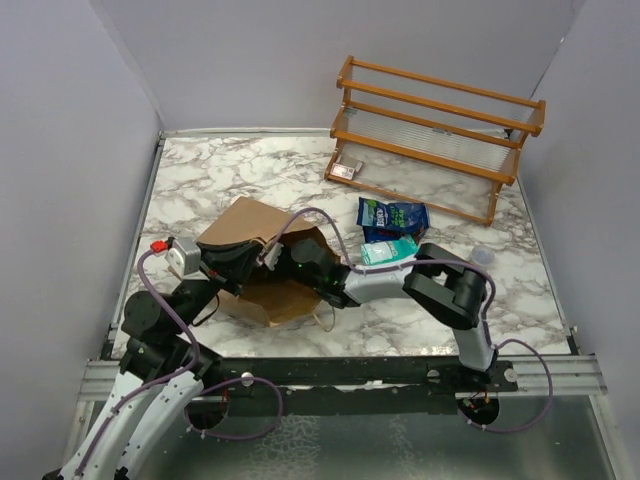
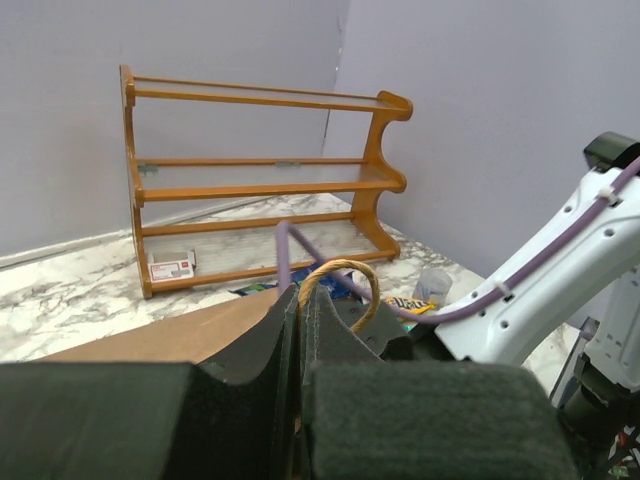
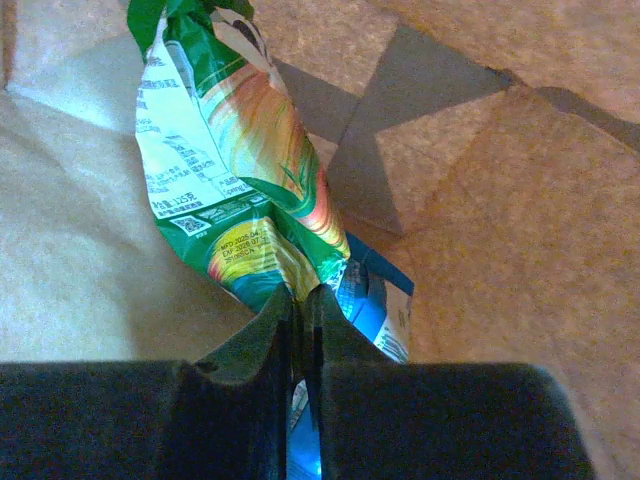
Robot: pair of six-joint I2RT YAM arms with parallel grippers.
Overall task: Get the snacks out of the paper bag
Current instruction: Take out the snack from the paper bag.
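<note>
The brown paper bag (image 1: 250, 225) lies on its side on the marble table. My left gripper (image 1: 250, 265) is shut on the bag's rim beside its twisted loop handle (image 2: 345, 285); in the left wrist view the left gripper (image 2: 300, 292) pinches brown paper (image 2: 150, 335). My right gripper (image 1: 288, 260) reaches into the bag's mouth. Inside the bag, the right gripper (image 3: 303, 293) is shut on the lower end of a green snack packet (image 3: 235, 150), with a blue packet (image 3: 378, 305) under it. A blue packet (image 1: 392, 217) and a teal packet (image 1: 388, 250) lie outside on the table.
A wooden shelf rack (image 1: 440, 135) stands at the back right, with a small pale box (image 1: 347, 170) on its lowest level. A clear cup (image 1: 483, 257) sits right of the teal packet. The right arm (image 2: 540, 290) crosses close in front of the left gripper. Grey walls enclose the table.
</note>
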